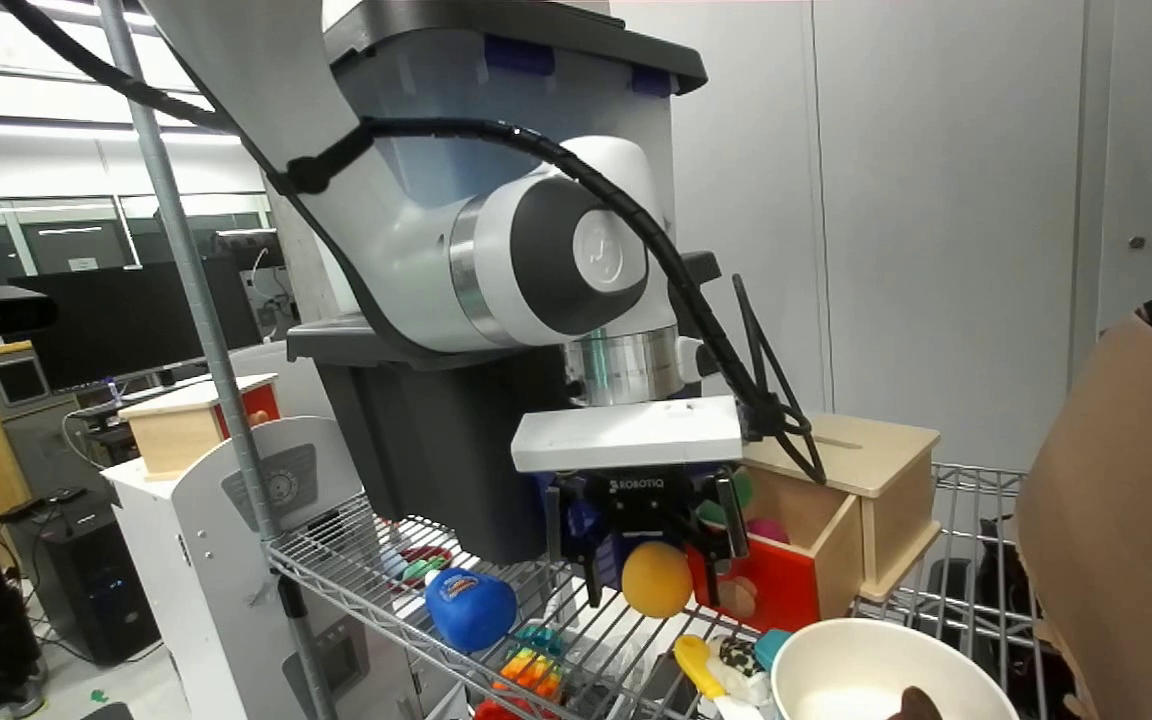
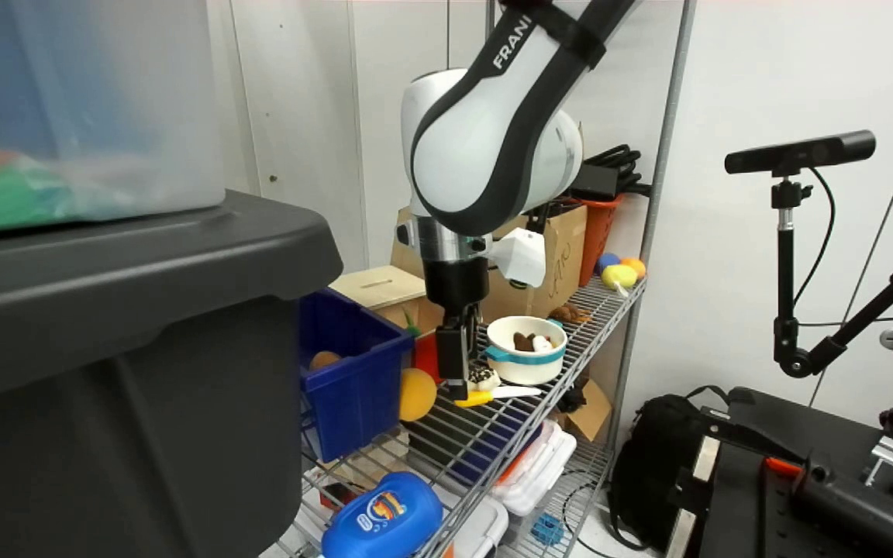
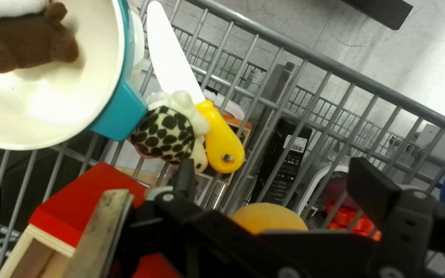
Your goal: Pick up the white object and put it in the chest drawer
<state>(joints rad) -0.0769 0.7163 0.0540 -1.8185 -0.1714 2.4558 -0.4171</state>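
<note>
Presently noted a cream-white, soft-looking toy animal [image 3: 168, 133] with a domed, black-spotted back, taken as the white object of the task, lying near the outer edge of the chrome wire-rack desk [image 3: 330, 68], between a round cream bowl [image 2: 522, 373] with teal handles and a toy knife [image 3: 187, 83] with white blade and yellow handle. Judged light, yielding and hard to break; unlikely to slip under a firm pinch, but liable to drag the adjoining knife along. Advise taking hold across the spotted dome, clear of bowl handle and blade. Found the black two-fingered hand [image 3: 273, 173] with fingers [image 3: 372, 189] spread well apart, gripping nothing, near the toy animal; unable to confirm contact.

Regarding materials, observed smooth plastic on the knife, hard shiny walls on the bowl, and bare metal rods across the desk, with gaps apt to catch small limbs. Recorded a small light-wood, cube-shaped chest drawer [image 1: 866, 455] with flat pale top, set towards the wall-side edge, with red front panel [image 1: 781, 580] pulled forward. Also observed a smooth orange-yellow ball [image 2: 418, 394] just beside a deep blue plastic bin [image 2: 361, 418], not held.
</note>
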